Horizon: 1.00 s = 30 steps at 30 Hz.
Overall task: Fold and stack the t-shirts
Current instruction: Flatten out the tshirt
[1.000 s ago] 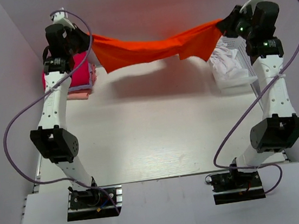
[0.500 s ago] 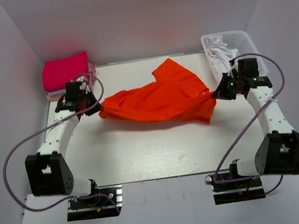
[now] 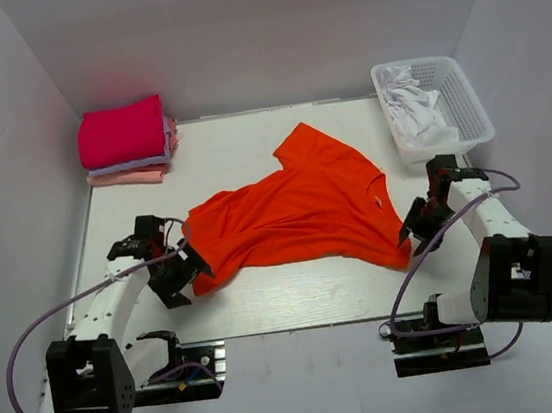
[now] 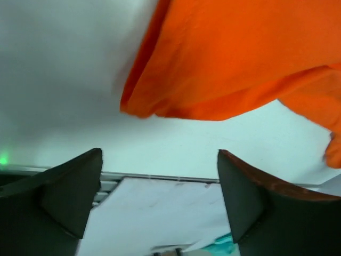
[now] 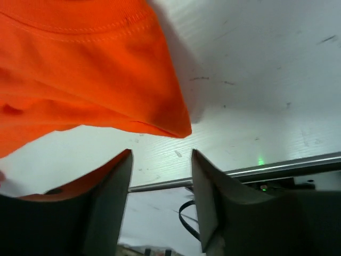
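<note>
The orange-red t-shirt [image 3: 292,210] lies loose and spread on the white table [image 3: 287,296]. My left gripper [image 3: 185,268] sits at the shirt's near-left corner, open, with only table between its fingers; the cloth edge [image 4: 224,64] lies just beyond the fingertips. My right gripper [image 3: 410,228] is at the shirt's near-right corner, also open, and the shoulder corner [image 5: 106,80] rests free ahead of its fingers [image 5: 213,197]. A stack of folded t-shirts [image 3: 127,142], magenta-pink on top of lavender and light pink, lies at the back left.
A white basket [image 3: 472,102] holding crumpled white cloth [image 3: 415,109] stands at the back right. The table's near edge with its metal rail [image 5: 277,165] is close below both grippers. Grey walls enclose the back and sides.
Both arms carried the stretched orange-red shirt from high at the back down to the table's front, laid it down and opened, letting go of its corners.
</note>
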{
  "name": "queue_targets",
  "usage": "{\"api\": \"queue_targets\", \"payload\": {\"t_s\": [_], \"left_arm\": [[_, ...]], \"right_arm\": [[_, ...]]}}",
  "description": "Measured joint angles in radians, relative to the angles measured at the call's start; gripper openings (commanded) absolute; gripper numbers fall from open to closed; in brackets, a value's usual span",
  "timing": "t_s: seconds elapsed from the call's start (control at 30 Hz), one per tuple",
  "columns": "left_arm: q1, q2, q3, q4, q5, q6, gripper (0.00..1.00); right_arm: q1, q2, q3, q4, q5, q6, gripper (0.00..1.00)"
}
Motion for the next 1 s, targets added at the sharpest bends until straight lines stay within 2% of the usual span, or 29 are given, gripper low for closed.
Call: {"api": "queue_targets", "payload": {"t_s": [0.1,0.13,0.2,0.33,0.4,0.43,0.53,0.63,0.87,0.93,1.0], "left_arm": [[-0.003,0.0,0.019,-0.058,-0.015,-0.038,1.0],[-0.003,0.016,0.048,-0.075,-0.038,-0.042,1.0],[0.0,0.074,0.138,-0.068,-0.106,-0.047,1.0],[0.007,0.246,0.335,0.028,-0.2,-0.044,0.98],[0.01,0.346,0.401,0.104,-0.228,-0.041,0.89],[0.013,0.391,0.416,0.137,-0.237,-0.035,0.81],[0.024,0.515,0.421,0.22,-0.255,-0.027,0.73],[0.035,0.615,0.432,0.254,-0.272,-0.026,0.71],[0.04,0.635,0.429,0.368,-0.313,-0.028,0.7],[0.04,0.639,0.416,0.414,-0.311,-0.032,0.62],[0.039,0.648,0.406,0.446,-0.3,-0.039,0.48]], "right_arm": [[0.001,0.0,0.074,-0.015,0.043,0.006,0.7],[0.004,0.0,0.11,-0.008,0.053,0.002,0.84],[0.014,0.0,0.178,0.022,0.061,-0.024,0.9],[0.082,0.032,0.316,0.08,0.074,-0.08,0.9],[0.144,0.072,0.379,0.128,0.072,-0.108,0.9],[0.175,0.093,0.4,0.154,0.069,-0.119,0.9],[0.251,0.156,0.42,0.226,0.051,-0.14,0.9],[0.298,0.23,0.425,0.275,0.042,-0.156,0.9],[0.332,0.373,0.455,0.356,0.047,-0.172,0.9],[0.33,0.409,0.464,0.381,0.05,-0.17,0.9],[0.327,0.452,0.49,0.388,0.057,-0.165,0.9]]}}
